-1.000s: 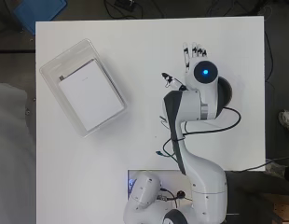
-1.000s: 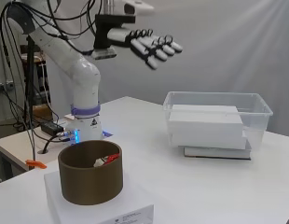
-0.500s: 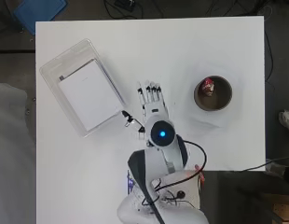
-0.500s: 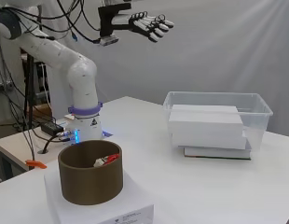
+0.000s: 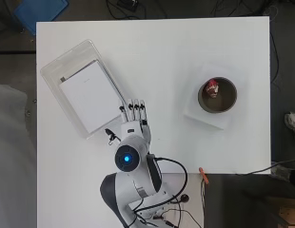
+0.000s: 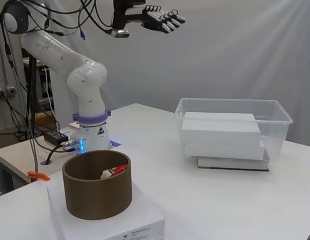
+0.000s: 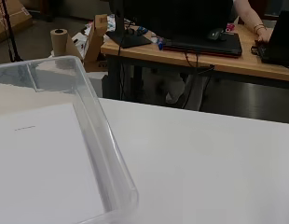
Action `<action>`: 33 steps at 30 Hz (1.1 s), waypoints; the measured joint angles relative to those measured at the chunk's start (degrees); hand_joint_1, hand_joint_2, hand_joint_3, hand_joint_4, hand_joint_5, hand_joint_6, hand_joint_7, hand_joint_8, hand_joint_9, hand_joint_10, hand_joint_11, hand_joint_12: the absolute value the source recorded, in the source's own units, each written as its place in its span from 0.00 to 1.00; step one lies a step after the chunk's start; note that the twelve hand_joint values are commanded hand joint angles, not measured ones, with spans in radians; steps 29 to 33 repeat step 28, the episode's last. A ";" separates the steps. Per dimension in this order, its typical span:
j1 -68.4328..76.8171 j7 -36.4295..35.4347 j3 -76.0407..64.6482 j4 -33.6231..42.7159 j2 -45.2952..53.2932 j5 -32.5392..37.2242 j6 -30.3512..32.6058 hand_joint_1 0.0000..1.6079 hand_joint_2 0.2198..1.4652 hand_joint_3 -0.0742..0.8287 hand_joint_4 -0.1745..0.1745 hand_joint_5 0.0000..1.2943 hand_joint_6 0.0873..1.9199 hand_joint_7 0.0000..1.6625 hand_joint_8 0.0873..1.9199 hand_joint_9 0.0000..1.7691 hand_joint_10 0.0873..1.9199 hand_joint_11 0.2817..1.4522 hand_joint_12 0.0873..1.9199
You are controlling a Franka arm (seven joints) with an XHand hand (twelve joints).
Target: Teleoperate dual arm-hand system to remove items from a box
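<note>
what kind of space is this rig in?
Looks like a robotics lab or workshop: an arm carrying a hand bolted to a white table, loose cables beside it, and a desk behind.

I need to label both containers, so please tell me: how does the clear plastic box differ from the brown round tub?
The plastic box is clear and rectangular; the brown tub is opaque and round. The box holds large white flat boxes that nearly fill it; the tub holds one small red and white item. The box sits directly on the table; the tub stands on a flat white carton. Both are open on top.
</note>
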 joint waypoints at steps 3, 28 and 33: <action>-0.48 -4.10 -1.80 -1.97 -1.81 4.34 -1.04 0.00 0.72 0.10 0.93 0.77 0.06 0.76 0.00 0.76 0.00 0.40 0.32; 42.17 -5.67 -29.44 20.31 21.23 -14.68 -9.42 0.00 0.53 0.07 0.65 0.09 0.00 0.08 0.00 0.10 0.00 0.10 0.00; 42.17 -5.67 -29.44 20.31 21.23 -14.68 -9.42 0.00 0.53 0.07 0.65 0.09 0.00 0.08 0.00 0.10 0.00 0.10 0.00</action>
